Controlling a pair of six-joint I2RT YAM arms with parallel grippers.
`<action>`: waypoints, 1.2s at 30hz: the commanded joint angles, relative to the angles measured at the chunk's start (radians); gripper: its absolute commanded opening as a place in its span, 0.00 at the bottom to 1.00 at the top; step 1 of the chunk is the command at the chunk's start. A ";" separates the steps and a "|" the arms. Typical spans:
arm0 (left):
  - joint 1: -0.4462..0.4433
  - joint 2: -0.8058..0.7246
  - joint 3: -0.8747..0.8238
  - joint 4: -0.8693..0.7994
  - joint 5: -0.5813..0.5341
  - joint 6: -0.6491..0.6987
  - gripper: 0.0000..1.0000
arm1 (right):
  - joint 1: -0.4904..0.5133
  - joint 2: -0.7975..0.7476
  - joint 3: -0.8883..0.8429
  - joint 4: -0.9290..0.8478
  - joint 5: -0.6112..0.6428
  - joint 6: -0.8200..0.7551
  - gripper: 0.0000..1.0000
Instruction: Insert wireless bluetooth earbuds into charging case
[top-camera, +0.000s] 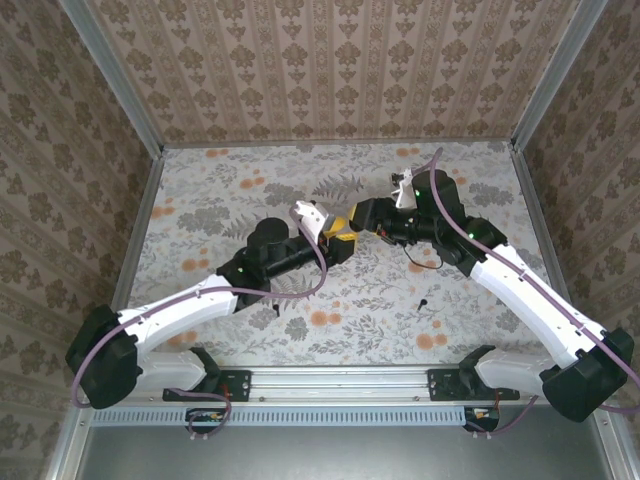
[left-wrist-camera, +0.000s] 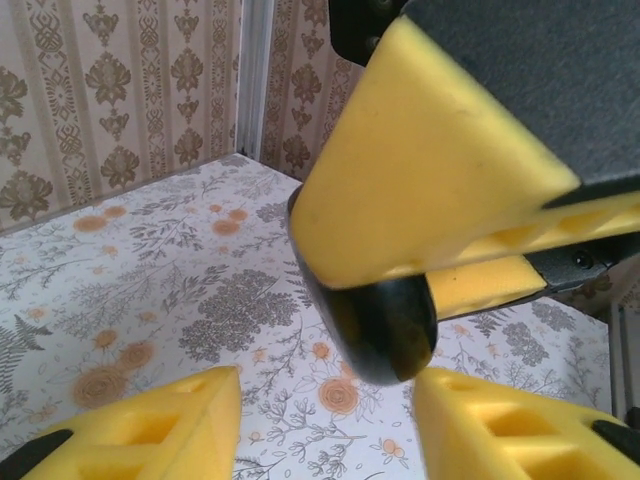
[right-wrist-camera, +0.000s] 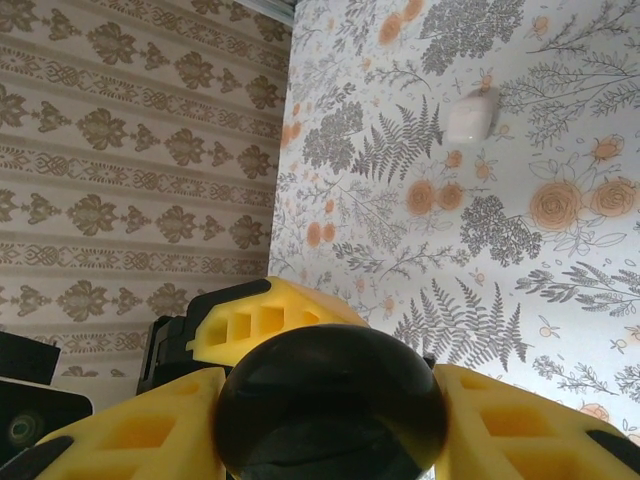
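Two yellow foam fingers of my right claw (right-wrist-camera: 330, 385) are clamped on a glossy black rounded charging case, which fills the gap between them and bulges past their tips. Just below it my left claw (left-wrist-camera: 325, 400) hangs with its fingers spread, one to each side of the case. Both claws meet above the middle of the table (top-camera: 220, 200), pale with grey ferns and orange flowers. Another small black piece (top-camera: 424, 300) lies on it beside my right forearm, and a white object lies well apart from the right claw. Damask-patterned walls (top-camera: 330, 60) close the table in. From my left wrist, the held case's long axis slants downward, rounded end lowest. The white object is too small to tell its heading.
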 joint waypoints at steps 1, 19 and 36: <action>-0.009 -0.001 0.052 0.080 0.048 -0.018 0.50 | 0.008 -0.019 -0.017 -0.004 -0.015 0.017 0.40; -0.009 0.052 0.110 0.074 0.040 -0.063 0.17 | 0.009 -0.052 -0.010 -0.009 -0.026 0.027 0.42; 0.086 -0.039 0.023 0.174 0.098 -0.254 0.00 | -0.022 -0.129 0.030 0.057 -0.034 -0.071 0.69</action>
